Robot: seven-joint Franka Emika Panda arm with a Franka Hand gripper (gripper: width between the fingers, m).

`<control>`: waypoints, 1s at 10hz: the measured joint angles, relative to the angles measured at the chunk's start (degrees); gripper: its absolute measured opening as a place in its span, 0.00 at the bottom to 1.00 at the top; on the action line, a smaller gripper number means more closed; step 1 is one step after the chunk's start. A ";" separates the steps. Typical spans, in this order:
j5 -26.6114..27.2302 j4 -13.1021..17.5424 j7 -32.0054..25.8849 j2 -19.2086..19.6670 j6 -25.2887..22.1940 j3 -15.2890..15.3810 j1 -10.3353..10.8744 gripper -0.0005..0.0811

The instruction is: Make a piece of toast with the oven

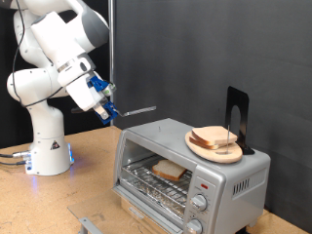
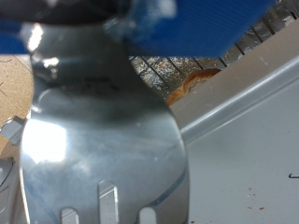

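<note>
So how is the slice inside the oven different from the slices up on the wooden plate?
The piece of toast lies alone on the wire rack inside the oven, low and behind the open front. The slices on the wooden plate are stacked on the oven's roof, out in the open. The inside slice looks about as light as those in the exterior view. Both are squarish with tan crusts. The end effector holds a metal spatula.

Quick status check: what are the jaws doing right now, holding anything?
Gripper: shut on the metal spatula, held in the air just to the exterior view's left of the oven. A slice of toast lies on the rack inside.
</note>
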 joint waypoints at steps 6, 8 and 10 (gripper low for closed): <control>8.42 2.26 2.86 3.49 0.23 2.70 5.62 0.50; 11.56 3.46 3.34 4.63 2.03 5.41 8.54 0.50; 13.21 4.78 5.04 5.27 3.63 7.82 10.20 0.50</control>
